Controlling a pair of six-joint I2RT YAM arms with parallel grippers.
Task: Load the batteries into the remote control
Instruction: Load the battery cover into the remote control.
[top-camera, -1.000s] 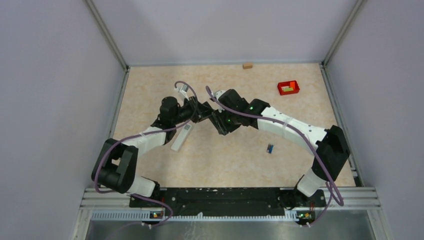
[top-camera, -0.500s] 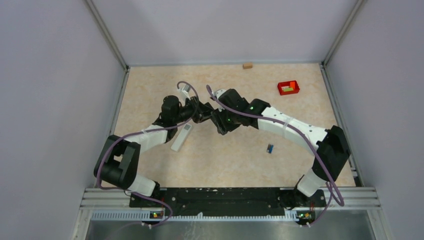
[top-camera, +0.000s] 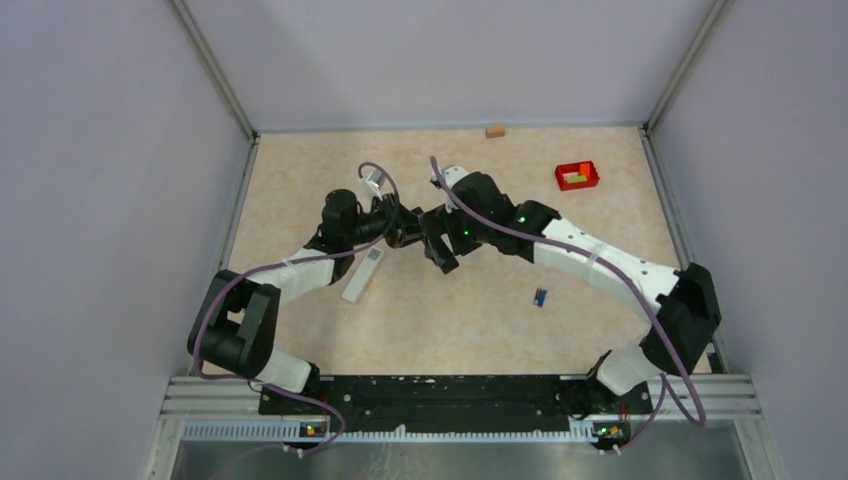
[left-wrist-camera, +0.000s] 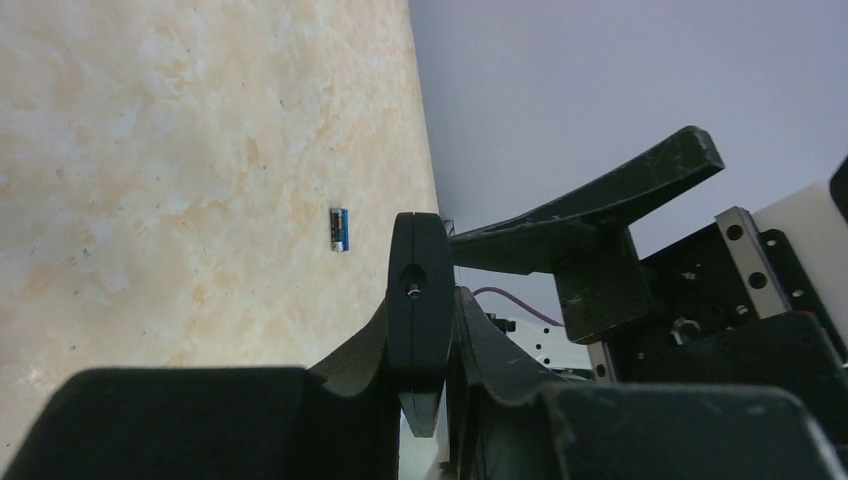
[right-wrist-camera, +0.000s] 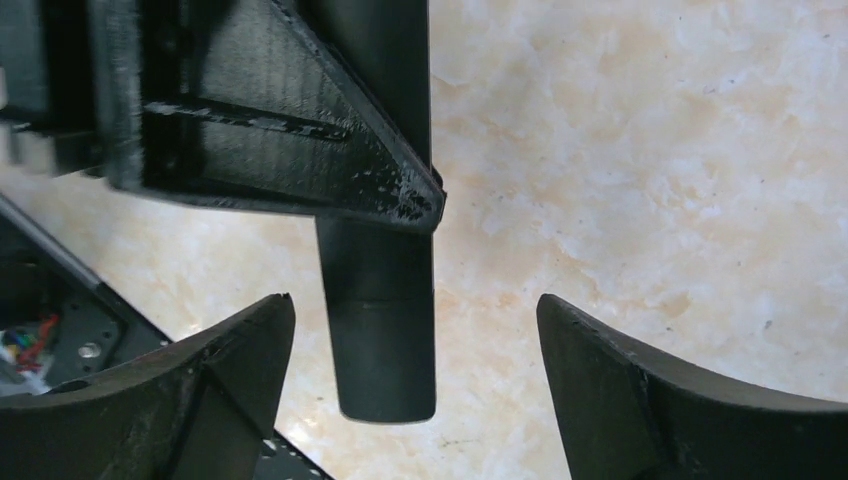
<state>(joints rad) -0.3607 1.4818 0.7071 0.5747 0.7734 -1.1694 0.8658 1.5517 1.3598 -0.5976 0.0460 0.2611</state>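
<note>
My left gripper (top-camera: 407, 231) (left-wrist-camera: 425, 297) is shut on a slim black remote control (left-wrist-camera: 420, 260), holding it above the table by its broad faces. In the right wrist view the remote's rounded end (right-wrist-camera: 385, 350) hangs between the fingers of my right gripper (right-wrist-camera: 415, 300) (top-camera: 441, 252). That gripper stands wide open and touches neither side of the remote. Two small blue batteries (top-camera: 540, 297) (left-wrist-camera: 339, 229) with pale ends lie on the table, to the right of both grippers. From above, the grippers hide most of the remote.
A long flat white piece (top-camera: 363, 273) with a grey patch lies under the left forearm. A red box (top-camera: 577, 176) with coloured bits stands at the back right, and a small wooden block (top-camera: 495, 131) lies at the back edge. Grey walls enclose three sides.
The right gripper's jaws have spread wide and let go of the remote. The right arm's elbow has shifted right. The left gripper keeps its grip and has barely moved.
</note>
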